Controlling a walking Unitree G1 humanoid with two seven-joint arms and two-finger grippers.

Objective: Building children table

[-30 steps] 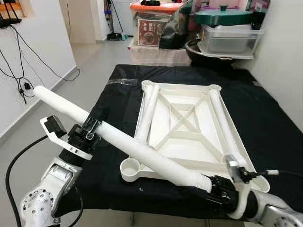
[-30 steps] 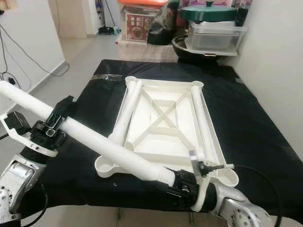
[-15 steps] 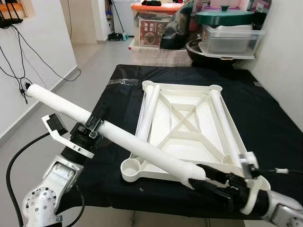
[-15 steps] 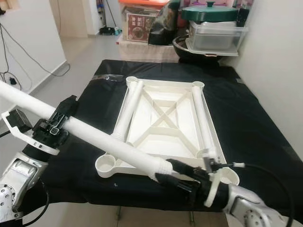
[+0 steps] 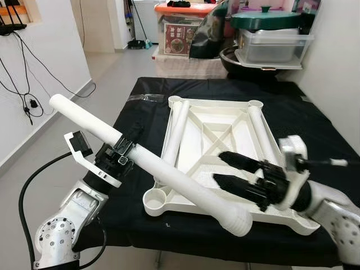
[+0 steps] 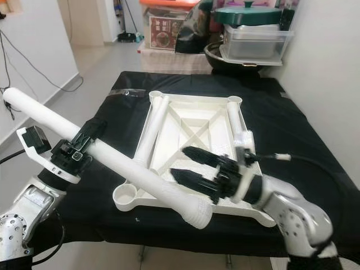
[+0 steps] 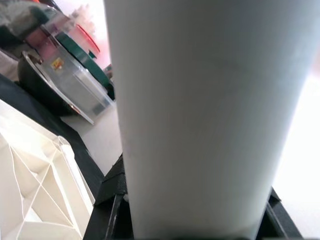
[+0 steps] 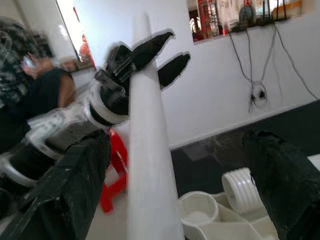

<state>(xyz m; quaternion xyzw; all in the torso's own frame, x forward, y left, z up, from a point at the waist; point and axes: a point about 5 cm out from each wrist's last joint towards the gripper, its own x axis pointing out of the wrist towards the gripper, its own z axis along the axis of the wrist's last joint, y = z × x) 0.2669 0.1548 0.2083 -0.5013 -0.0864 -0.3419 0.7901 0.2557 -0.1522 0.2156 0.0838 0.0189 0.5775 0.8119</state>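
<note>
The white table leg (image 5: 169, 175) slants above the near left corner of the upturned tabletop (image 5: 219, 140) on the black surface (image 5: 320, 135), which cradles two more legs. The left tool (image 5: 125, 147) clamps it midway; the right tool (image 5: 233, 171) hovers beside it, fingers wide.

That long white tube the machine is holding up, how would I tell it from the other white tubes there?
Start at the black-covered table with the upturned white tabletop on it. Two white legs lie flat inside that frame. The long white tube is the one raised off the table, slanting across the near-left corner, clamped partway along by the left tool, its ribbed end free beside the open right tool.
</note>
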